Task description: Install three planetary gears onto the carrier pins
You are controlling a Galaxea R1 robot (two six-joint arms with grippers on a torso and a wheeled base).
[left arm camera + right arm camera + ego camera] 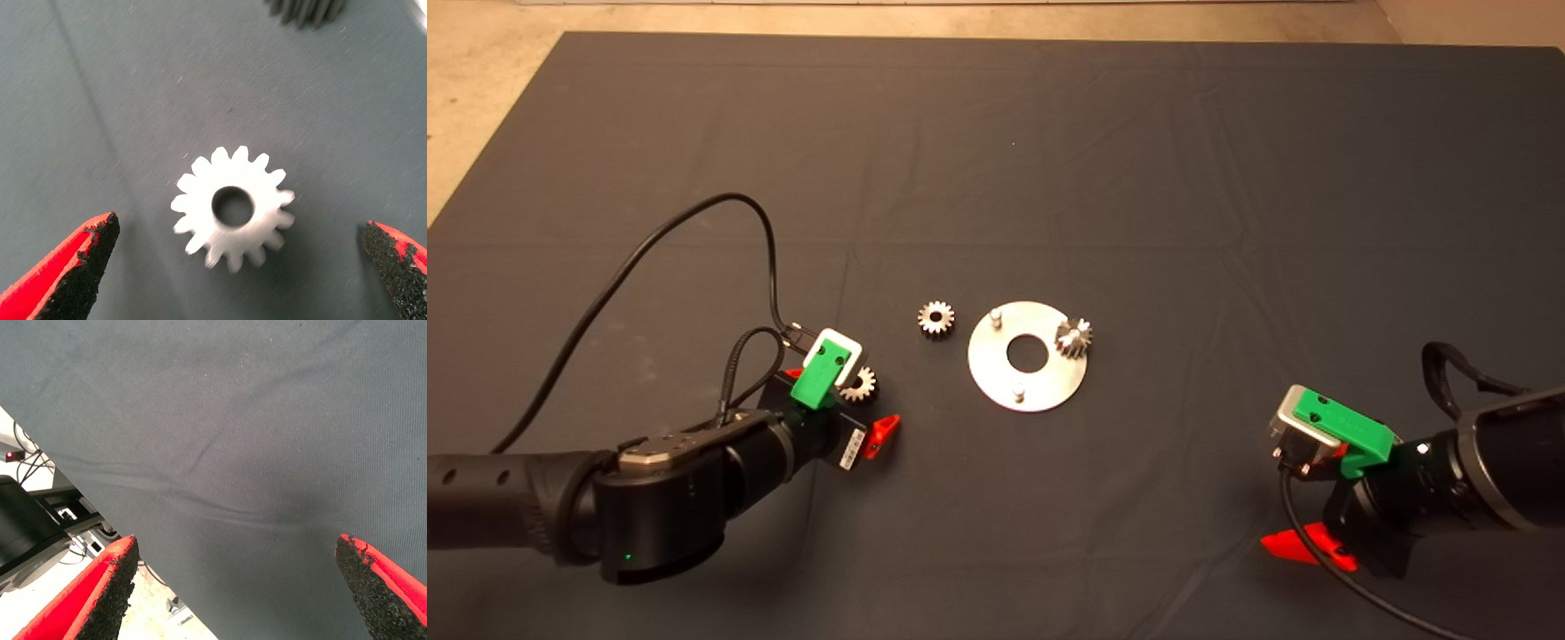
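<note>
Head view: shiny round metal carrier disc has one small silvery spur gear seated at 2 o'clock, two studs bare.

Left wrist: left claw spread around flat gear; off-centre closing could flick it.

Right wrist: right claw apart, idle.

Even, soft overhead light, faint shadows on the dark mat, mild glare off the metal disc, gear in left wrist view sharp
</note>
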